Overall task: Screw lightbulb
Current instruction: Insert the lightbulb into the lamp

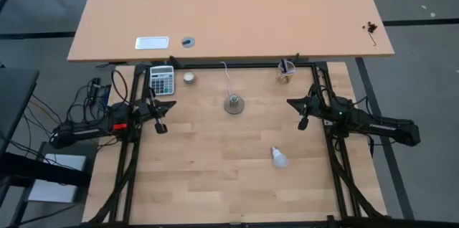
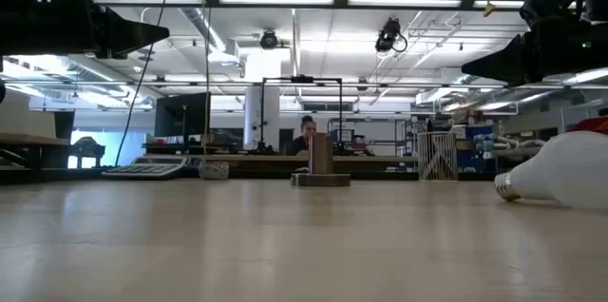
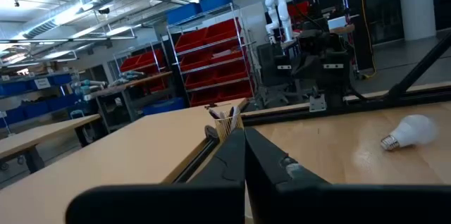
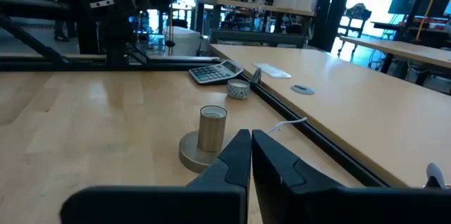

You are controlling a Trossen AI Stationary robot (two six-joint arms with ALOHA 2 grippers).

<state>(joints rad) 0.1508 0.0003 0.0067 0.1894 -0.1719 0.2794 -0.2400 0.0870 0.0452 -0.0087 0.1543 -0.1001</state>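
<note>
The white lightbulb (image 1: 279, 158) lies on its side on the wooden table, right of centre toward the near edge; it also shows in the low view (image 2: 560, 173) and the left wrist view (image 3: 410, 132). The grey socket base (image 1: 234, 104) with its upright tube (image 4: 211, 129) and thin white cord (image 1: 226, 76) stands at the table's middle, toward the far side. My left gripper (image 1: 162, 127) is shut and empty at the table's left side. My right gripper (image 1: 303, 123) is shut and empty at the right side, above the table.
A calculator (image 1: 162, 79) and a small round tin (image 1: 189, 77) lie at the far left. A cup with pens (image 1: 286, 72) stands at the far right. A second, larger table (image 1: 229, 13) adjoins the far edge. Black frame rails run along both sides.
</note>
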